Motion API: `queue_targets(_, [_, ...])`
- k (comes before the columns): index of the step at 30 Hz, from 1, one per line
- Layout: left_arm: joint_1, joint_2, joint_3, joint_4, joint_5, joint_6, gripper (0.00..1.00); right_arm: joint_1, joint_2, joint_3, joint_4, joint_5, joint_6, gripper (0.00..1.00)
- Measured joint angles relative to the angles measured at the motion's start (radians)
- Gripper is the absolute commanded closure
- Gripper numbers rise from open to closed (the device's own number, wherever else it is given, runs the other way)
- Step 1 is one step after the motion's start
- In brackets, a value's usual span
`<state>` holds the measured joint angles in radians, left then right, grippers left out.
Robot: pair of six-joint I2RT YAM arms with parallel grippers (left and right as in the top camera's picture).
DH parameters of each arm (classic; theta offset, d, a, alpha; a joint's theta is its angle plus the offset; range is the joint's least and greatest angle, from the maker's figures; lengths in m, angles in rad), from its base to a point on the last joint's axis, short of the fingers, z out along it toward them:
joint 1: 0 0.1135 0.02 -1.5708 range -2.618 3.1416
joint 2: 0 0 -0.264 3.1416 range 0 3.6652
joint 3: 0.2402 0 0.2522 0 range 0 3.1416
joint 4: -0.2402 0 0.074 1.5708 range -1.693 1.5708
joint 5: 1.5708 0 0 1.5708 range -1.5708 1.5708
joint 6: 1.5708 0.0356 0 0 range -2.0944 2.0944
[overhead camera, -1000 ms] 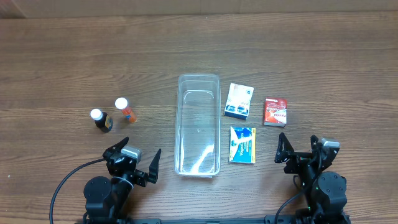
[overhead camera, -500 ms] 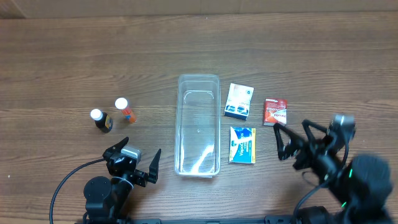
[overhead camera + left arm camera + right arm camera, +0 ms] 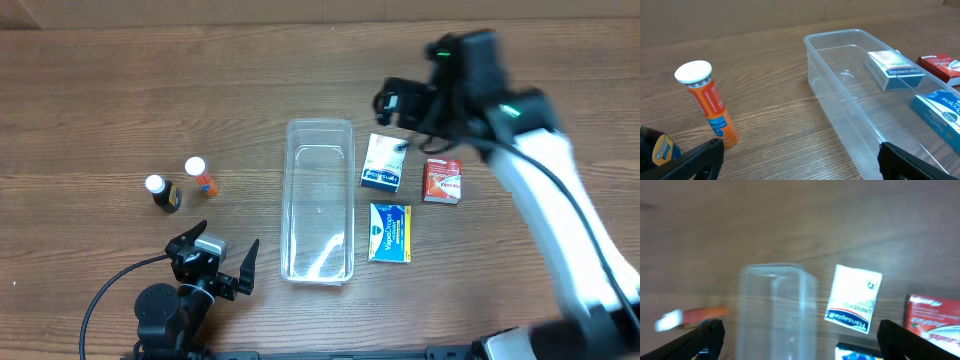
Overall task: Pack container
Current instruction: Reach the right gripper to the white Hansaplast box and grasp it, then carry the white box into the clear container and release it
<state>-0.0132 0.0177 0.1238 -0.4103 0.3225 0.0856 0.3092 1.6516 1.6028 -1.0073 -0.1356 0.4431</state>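
Nothing packed: empty container (image 3: 319, 210); boxes (image 3: 443, 180), bottles (image 3: 201, 176) on tabletop (image 3: 120, 80). Over white box (image 3: 384, 162), right fingers (image 3: 695, 340) spread; near front edge, left fingers (image 3: 690, 162) spread.

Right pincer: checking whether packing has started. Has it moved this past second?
Yes. The right pincer moved up the overhead view, from below the red box to beside the white-and-blue box.

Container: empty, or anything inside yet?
Empty. Overhead, the container shows a bare floor; the white box, red box and blue box lie outside to its right, the orange tube and dark bottle to its left.
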Motion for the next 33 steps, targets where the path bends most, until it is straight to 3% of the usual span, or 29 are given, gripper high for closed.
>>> queue_targets(6, [0.000, 0.000, 0.000, 0.000, 0.000, 0.000, 0.00, 0.001, 0.317, 0.000, -0.010, 0.049, 0.107, 0.00])
queue_targets(24, [0.000, 0.000, 0.000, 0.000, 0.000, 0.000, 0.00, 0.038, 0.481, 0.000, 0.018, 0.110, 0.200, 0.00])
queue_targets(29, [0.000, 0.000, 0.000, 0.000, 0.000, 0.000, 0.00, 0.038, 0.481, -0.001, 0.037, 0.137, 0.213, 0.18])
queue_targets(33, [0.000, 0.000, 0.000, 0.000, 0.000, 0.000, 0.00, 0.036, 0.481, 0.000, -0.043, 0.188, 0.212, 0.23])
